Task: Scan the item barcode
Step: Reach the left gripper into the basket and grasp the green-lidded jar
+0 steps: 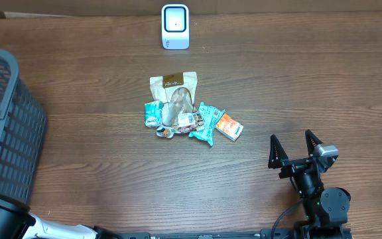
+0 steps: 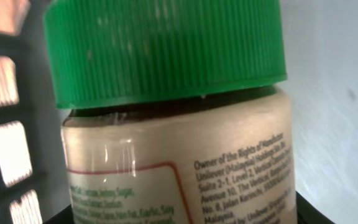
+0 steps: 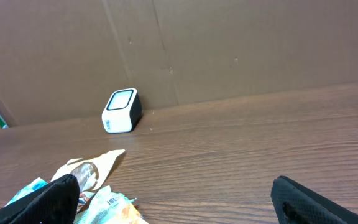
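**Green-capped jar fills my left wrist view**

Green-capped jar (image 2: 179,162) sits right up against my left wrist camera, its label text partly readable, with the basket mesh (image 2: 5,124) just beside it. My left claw is clamped on it. My right claw (image 1: 290,135) is spread wide and holds nothing. Snack packets (image 1: 184,113) are piled mid-table. The white scanner (image 1: 175,26) is at the far edge, well apart from them.
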Tool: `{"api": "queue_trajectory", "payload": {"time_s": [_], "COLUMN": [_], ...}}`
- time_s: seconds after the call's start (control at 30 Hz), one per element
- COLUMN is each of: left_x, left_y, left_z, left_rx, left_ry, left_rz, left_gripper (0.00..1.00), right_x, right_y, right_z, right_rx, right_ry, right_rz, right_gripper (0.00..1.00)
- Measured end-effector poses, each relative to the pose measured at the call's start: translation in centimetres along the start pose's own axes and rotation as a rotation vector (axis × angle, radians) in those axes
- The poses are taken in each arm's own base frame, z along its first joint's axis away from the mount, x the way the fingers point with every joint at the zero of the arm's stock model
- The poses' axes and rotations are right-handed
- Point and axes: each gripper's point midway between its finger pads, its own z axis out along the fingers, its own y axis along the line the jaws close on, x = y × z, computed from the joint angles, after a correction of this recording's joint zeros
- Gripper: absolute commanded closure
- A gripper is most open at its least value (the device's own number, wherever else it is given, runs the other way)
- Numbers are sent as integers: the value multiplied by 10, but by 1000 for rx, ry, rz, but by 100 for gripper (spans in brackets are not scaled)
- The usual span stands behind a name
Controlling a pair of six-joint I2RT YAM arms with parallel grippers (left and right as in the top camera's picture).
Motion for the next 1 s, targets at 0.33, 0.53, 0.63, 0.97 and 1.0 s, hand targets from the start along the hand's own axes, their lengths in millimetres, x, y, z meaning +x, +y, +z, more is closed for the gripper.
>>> {"api": "queue_trajectory", "payload": {"time_s": [0.33, 0.53, 0.63, 0.97, 1.0], "left_x": [-36, -52, -42, 119, 139], "left_y": [-64, -126, -163, -250, -251], "left_z": [-93, -200, -252, -388, -392], "left_rx": [215, 425, 556, 867, 863], "left_ry": [-33, -156, -209, -213, -194], "left_rz": [72, 170, 238, 670, 722], "left_gripper": [67, 70, 69, 65, 65], "right_x": [0, 0, 0, 0, 0], "right_y": [0, 0, 0, 0, 0], "right_z": [0, 0, 0, 0, 0], "right_rx": [0, 0, 0, 0, 0], "right_ry": [0, -1, 0, 0, 0], "right_rz": [0, 0, 0, 0, 0], "right_gripper": [0, 0, 0, 0, 0]}}
